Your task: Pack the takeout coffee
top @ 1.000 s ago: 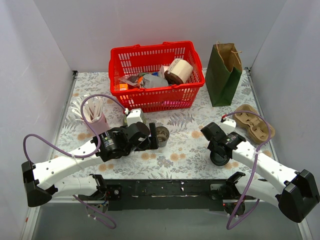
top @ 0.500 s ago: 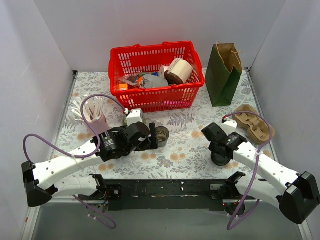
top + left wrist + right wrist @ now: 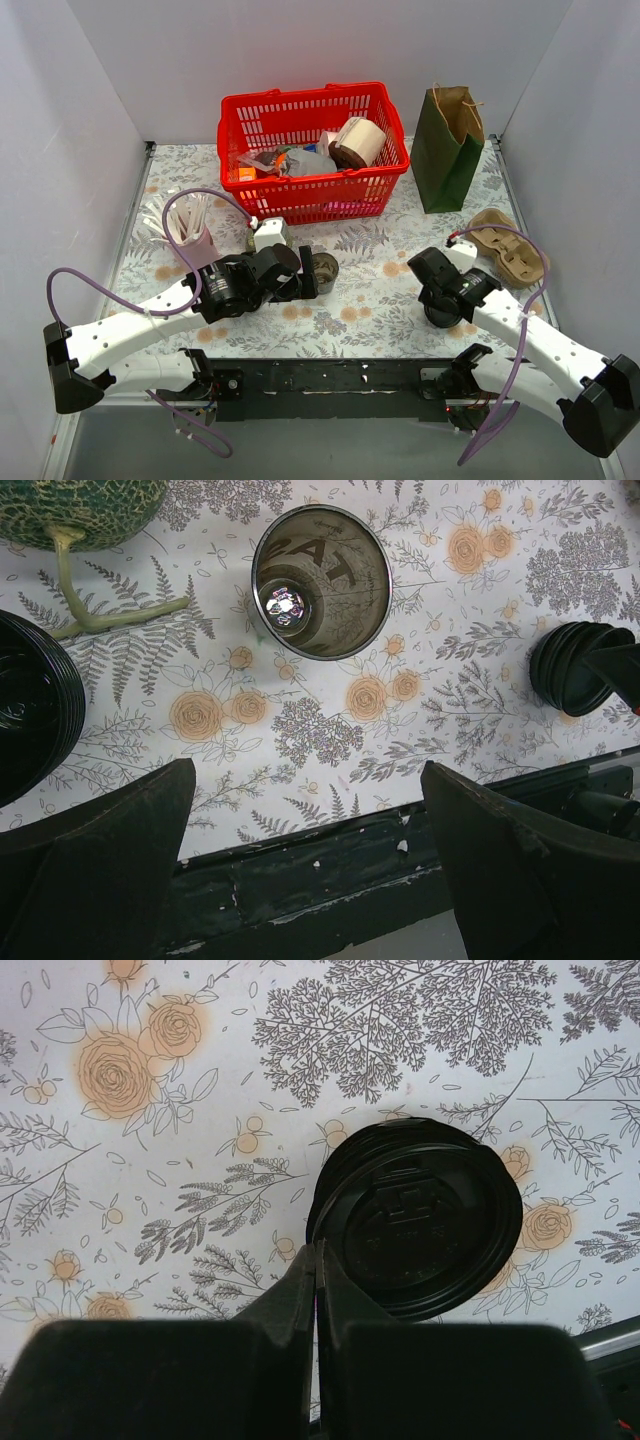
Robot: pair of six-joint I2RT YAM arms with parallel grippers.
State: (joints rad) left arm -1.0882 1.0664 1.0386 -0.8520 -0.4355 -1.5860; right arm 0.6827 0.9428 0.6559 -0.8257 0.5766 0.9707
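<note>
a flower-patterned table (image 3: pixel 380 300) is being shown from above. a stack of round black plastic lids is being shown standing on the near right part of the table. it is close to the near edge, near and left of a tan cup tray (image 3: pixel 510 250), and well apart from the green paper bag (image 3: pixel 447 150) at the far right.

the right gripper (image 3: pixel 316 1252) is being held at a slant over the lids. its fingers are being pressed together, with the tips touching the edge of a lid. whether the thin rim is being pinched between them cannot be told. the rim is probably being targeted because it is the part most easily reached from above.

the left gripper (image 3: pixel 310 810) is being held well above the near middle of the table. its fingers are being kept wide apart and nothing is being gripped. an open cup with a shiny inside (image 3: pixel 320 580) is standing just beyond it. this arm is probably being kept clear of the right arm's work.

the stack is being kept with its top lid facing up. which way the sip opening is pointing cannot be made out.
</note>
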